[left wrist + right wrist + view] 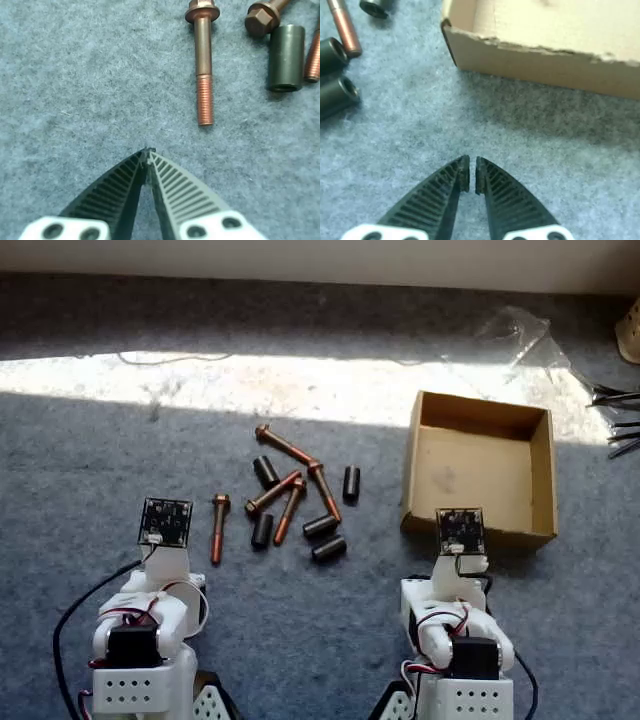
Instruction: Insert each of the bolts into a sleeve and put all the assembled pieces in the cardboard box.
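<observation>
Several copper bolts and black sleeves lie loose on the grey carpet mid-table. One bolt [218,528] [202,65] lies apart, just ahead of my left gripper [148,151], which is shut and empty. A sleeve [262,530] [286,57] rests beside that bolt. The cardboard box [480,475] stands empty at the right. Its near wall [545,60] is ahead of my right gripper [470,172], slightly open and holding nothing. Two sleeves [335,92] and a bolt tip [342,25] lie off to that gripper's side.
A clear plastic bag [520,335] lies behind the box, and black cable ties [615,425] poke in at the right edge. A black cable [75,610] loops beside the left arm's base [145,640]. Bare carpet stretches between the two arms.
</observation>
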Motion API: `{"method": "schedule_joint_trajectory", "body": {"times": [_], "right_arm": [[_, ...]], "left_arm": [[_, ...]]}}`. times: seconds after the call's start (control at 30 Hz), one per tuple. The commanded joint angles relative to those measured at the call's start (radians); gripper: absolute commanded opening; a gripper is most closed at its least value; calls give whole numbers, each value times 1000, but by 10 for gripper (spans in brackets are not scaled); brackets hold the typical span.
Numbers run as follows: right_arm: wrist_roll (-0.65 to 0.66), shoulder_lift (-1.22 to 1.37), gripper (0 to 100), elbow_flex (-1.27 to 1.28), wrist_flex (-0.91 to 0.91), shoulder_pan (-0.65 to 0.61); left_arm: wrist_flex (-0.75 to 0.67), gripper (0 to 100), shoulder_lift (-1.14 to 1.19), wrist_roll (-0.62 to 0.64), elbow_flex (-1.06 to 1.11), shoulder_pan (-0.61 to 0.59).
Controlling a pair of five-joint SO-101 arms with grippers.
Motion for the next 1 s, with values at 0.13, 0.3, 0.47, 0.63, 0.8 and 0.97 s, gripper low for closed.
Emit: {"method": "schedule_joint_trajectory", "body": {"times": [0.13, 0.3, 0.47, 0.63, 0.8, 0.97], "right_arm": [[-3, -10, 23, 131, 4, 2], [-3, -10, 23, 131, 4, 2], [-5, -10, 23, 131, 4, 2], [-5, -10, 23, 131, 4, 2], [-5, -10, 23, 131, 4, -1], [-5, -10, 23, 131, 4, -2]], "left_arm": [[5, 6, -10, 6, 21, -12], [5, 6, -10, 6, 21, -12], [5, 6, -10, 6, 21, -12], [5, 6, -10, 6, 21, -12], [5, 6, -10, 6, 21, -12], [5, 6, -10, 8, 21, 4]]}}
